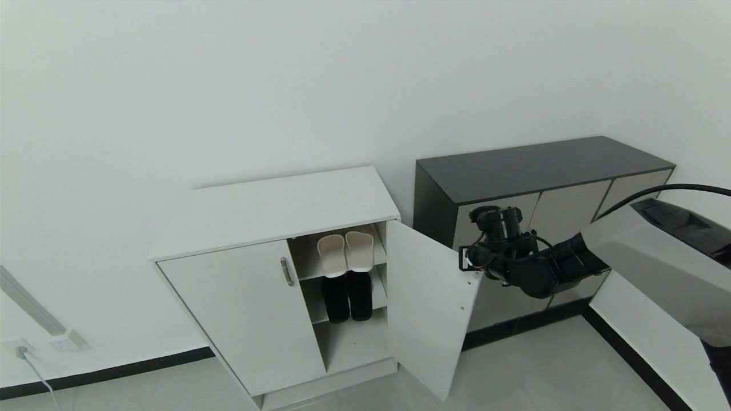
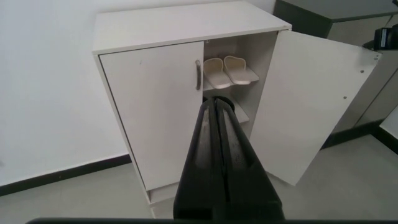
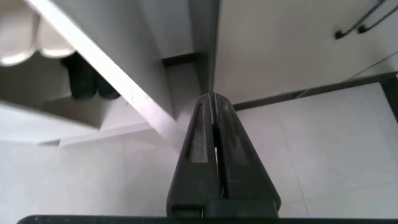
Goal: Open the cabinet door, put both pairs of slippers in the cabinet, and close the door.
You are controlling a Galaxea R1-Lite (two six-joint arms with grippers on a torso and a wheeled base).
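Note:
The white cabinet [image 1: 274, 208] stands against the wall with its left door [image 1: 245, 319] closed and its right door [image 1: 428, 297] swung open. A white pair of slippers [image 1: 346, 251] lies on the upper shelf, and a black pair [image 1: 346, 297] sits on the shelf below. My right gripper [image 1: 467, 260] is at the open door's outer edge, on its outside, and the right wrist view shows it [image 3: 213, 99] shut with nothing held. My left gripper [image 2: 216, 104] hangs shut in front of the cabinet, apart from it, with the white slippers [image 2: 231, 70] beyond it.
A dark cabinet [image 1: 542, 165] with grey fronts stands right of the white one, close behind my right arm. A wall socket with a cable [image 1: 23, 349] is low on the left. Bare floor [image 1: 542, 371] lies in front of both cabinets.

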